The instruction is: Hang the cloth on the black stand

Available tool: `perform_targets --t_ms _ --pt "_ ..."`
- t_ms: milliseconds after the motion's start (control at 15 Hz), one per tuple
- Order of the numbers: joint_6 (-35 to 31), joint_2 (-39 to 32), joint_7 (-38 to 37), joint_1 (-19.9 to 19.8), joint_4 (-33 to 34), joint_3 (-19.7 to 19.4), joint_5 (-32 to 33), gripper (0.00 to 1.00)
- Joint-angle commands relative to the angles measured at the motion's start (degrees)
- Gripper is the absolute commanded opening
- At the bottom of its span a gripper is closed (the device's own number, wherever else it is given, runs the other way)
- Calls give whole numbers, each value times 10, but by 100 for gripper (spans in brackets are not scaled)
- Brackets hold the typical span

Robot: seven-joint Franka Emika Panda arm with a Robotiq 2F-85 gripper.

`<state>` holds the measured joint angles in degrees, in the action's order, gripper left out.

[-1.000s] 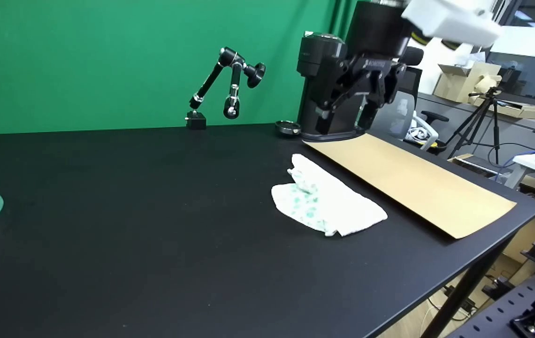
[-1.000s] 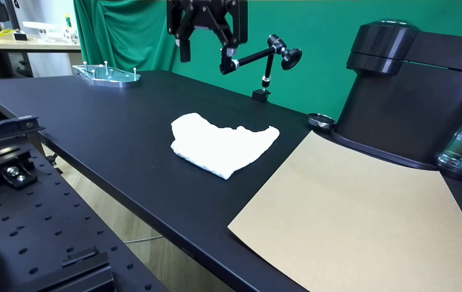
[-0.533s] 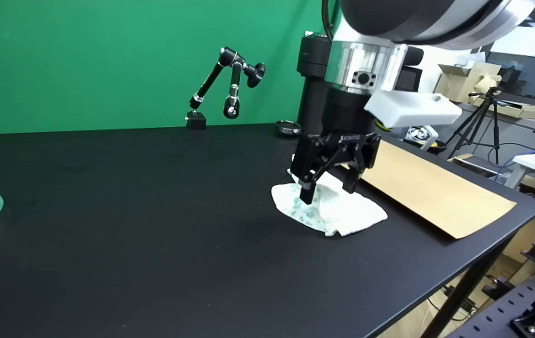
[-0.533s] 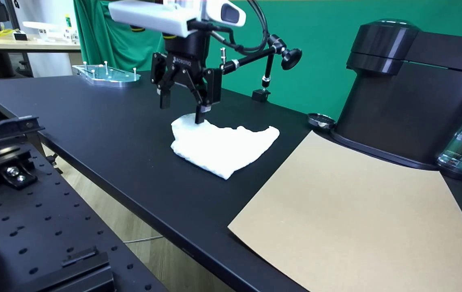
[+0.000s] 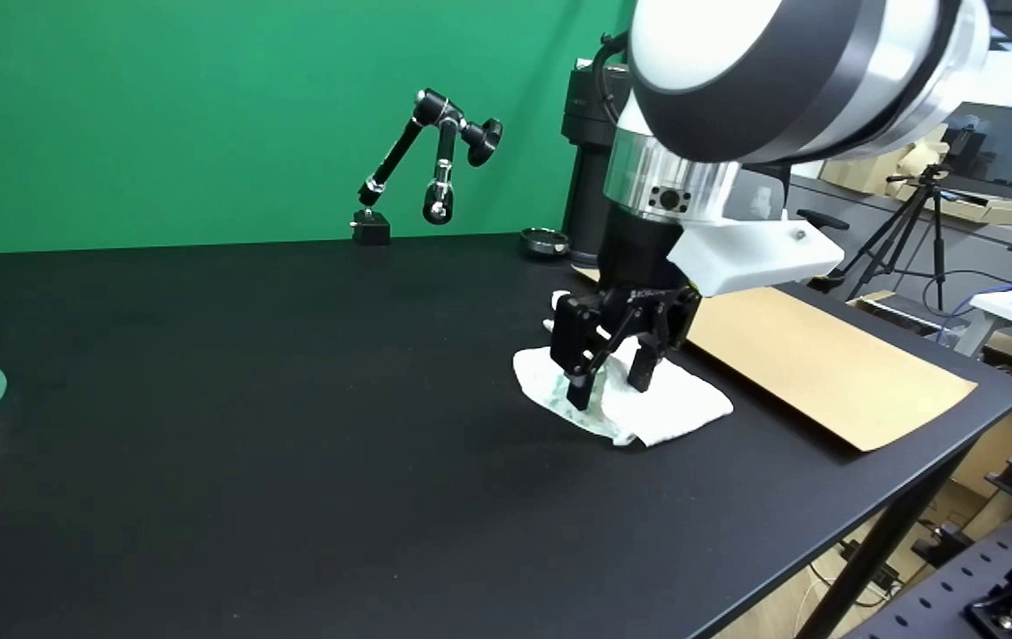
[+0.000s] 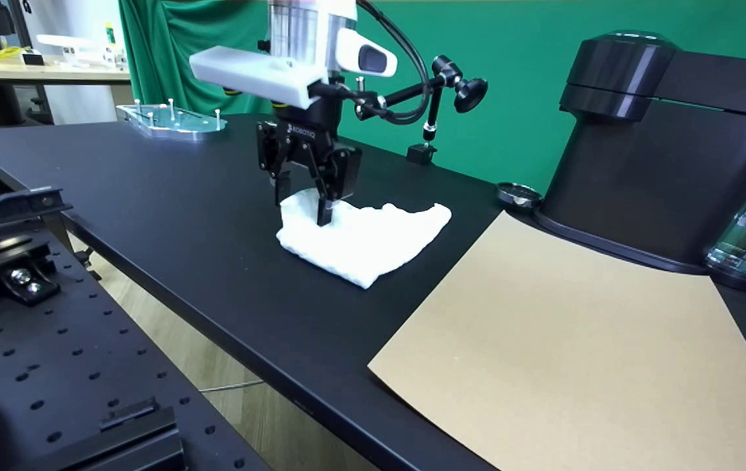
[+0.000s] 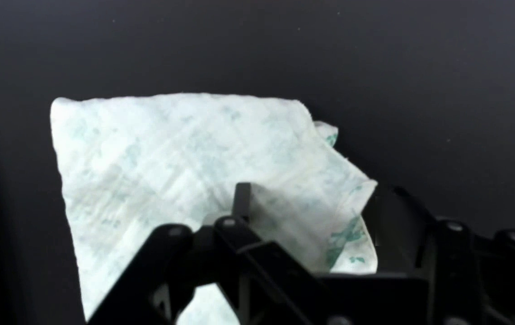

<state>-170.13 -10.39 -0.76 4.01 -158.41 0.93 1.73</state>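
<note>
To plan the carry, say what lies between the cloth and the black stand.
Bare tabletop lies between the cloth and the black stand, in an exterior view.

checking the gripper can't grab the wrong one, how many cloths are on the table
1: the white cloth, folded, lies on the black table partly beneath the open gripper. Its folds could hide another.

- arm (image 5: 710,53) extends over the bench (image 5: 293,426)
- wrist (image 5: 666,184) leans slightly in an exterior view
- gripper (image 5: 609,391) points down between the bench's long edges
- fingers (image 5: 580,396) stand spread apart
</note>
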Motion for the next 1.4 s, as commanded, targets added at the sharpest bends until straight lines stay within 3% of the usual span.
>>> perform_targets --t_ms 0,267,467,867,1333 --pt "-15 -2 -54 25 7 -37 34 46" --pt "27 9 -135 64 28 -94 67 19" --pt "106 24 -181 58 53 -79 46 1" --pt "237 58 -194 33 150 -36 -2 0" --pt "450 67 -191 13 376 -14 4 0"
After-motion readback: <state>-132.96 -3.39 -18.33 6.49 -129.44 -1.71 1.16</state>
